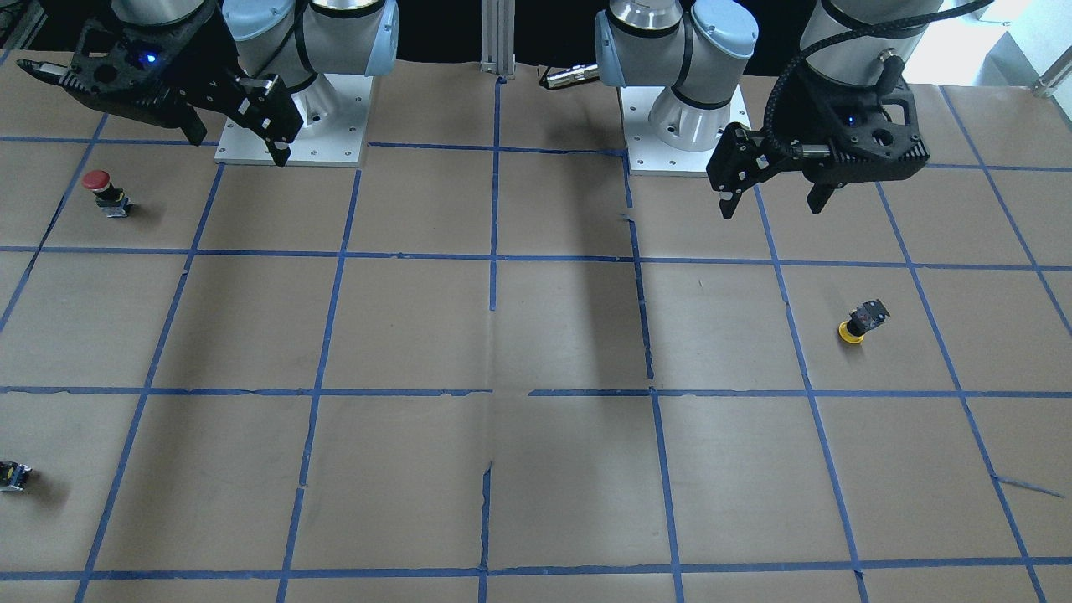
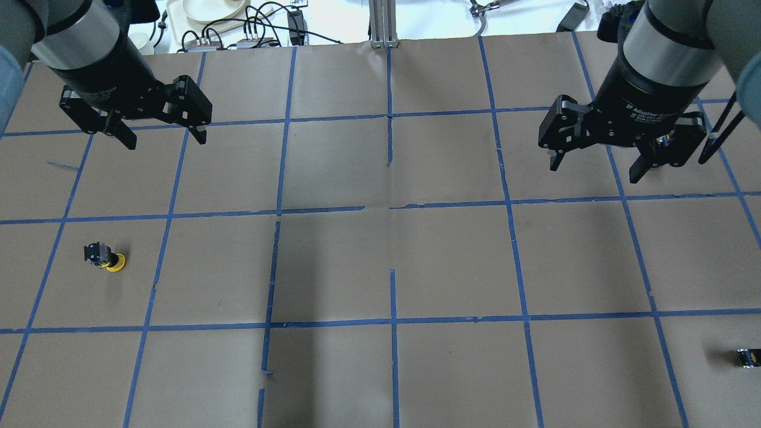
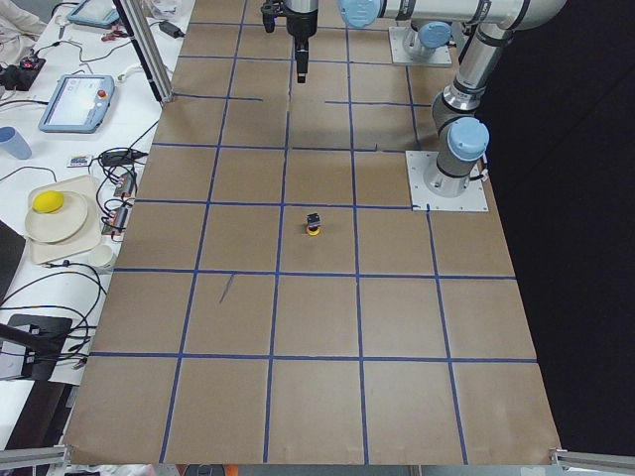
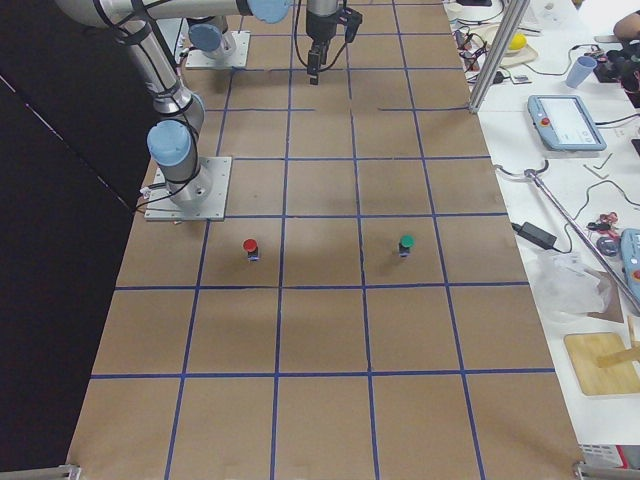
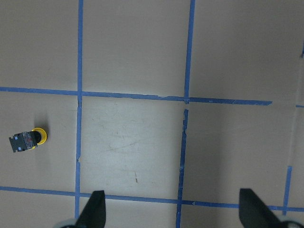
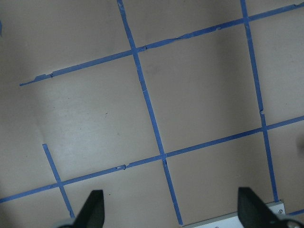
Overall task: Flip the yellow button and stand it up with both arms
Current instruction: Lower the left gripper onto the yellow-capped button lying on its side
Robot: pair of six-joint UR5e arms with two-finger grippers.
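The yellow button (image 1: 863,322) stands upside down on the brown paper table, yellow cap down and black-grey body up. It also shows in the overhead view (image 2: 106,257), the exterior left view (image 3: 314,225) and the left wrist view (image 5: 28,140). My left gripper (image 2: 165,140) hangs open and empty above the table, well apart from the button and farther across the table; it also shows in the front view (image 1: 770,208) and its wrist view (image 5: 172,204). My right gripper (image 2: 594,171) is open and empty on the other side (image 1: 239,149), (image 6: 171,202).
A red-capped button (image 1: 99,186) stands near the right arm's base plate (image 1: 293,126). A small dark switch block (image 2: 748,356) sits near the table's right edge; it shows a green top in the exterior right view (image 4: 405,243). Cables and dishes (image 2: 208,12) lie beyond the far edge.
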